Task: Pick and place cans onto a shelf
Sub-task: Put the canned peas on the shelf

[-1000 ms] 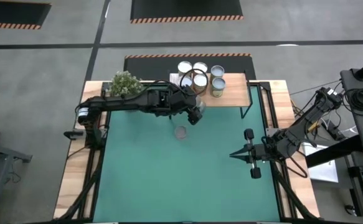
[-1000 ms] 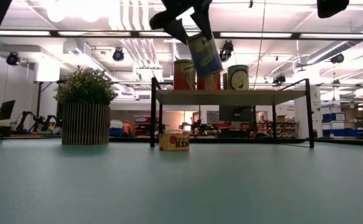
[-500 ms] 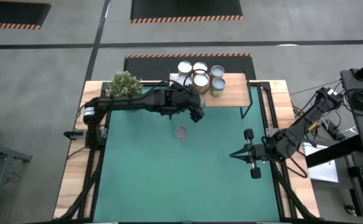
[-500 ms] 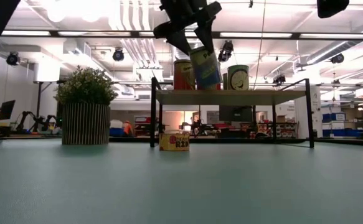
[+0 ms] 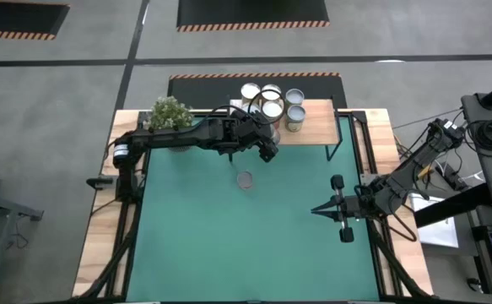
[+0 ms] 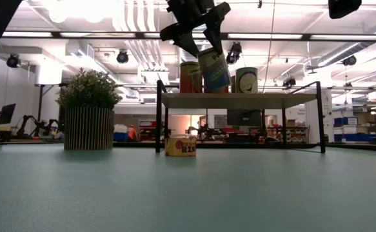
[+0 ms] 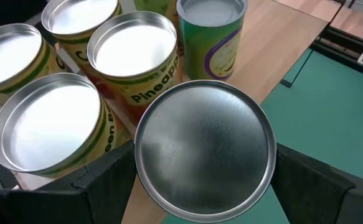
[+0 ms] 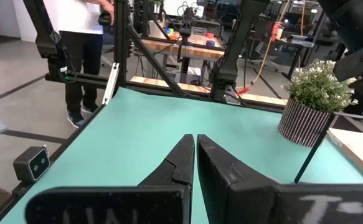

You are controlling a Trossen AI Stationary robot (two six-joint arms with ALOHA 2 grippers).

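The held can (image 6: 215, 69) is a tall tin with a plain silvery round top and a blue-and-yellow printed side, tilted a little as it hangs just above the near edge of the shelf (image 6: 239, 100). The left end effector (image 6: 196, 32) pinches it from above, one dark finger on each side of the can, as the left wrist view shows with the silvery lid (image 7: 205, 149) filling the space between the fingers (image 7: 318, 186). On the shelf, a light wooden board on thin black legs, stand several more cans (image 5: 271, 100): white-topped ones with yellow and red "Pineapple" labels (image 7: 137, 65) close behind the held can, and a green-and-purple one (image 7: 213, 34) beside them. A low, flat can (image 6: 180, 146) with an orange label lies on the green surface, in front of the shelf's near edge. A potted plant (image 6: 88, 109) stands left of the shelf in the low view. The right end effector (image 5: 316, 210) waits well apart from the shelf over the green surface, its fingers (image 8: 184, 163) pressed together and holding nothing.
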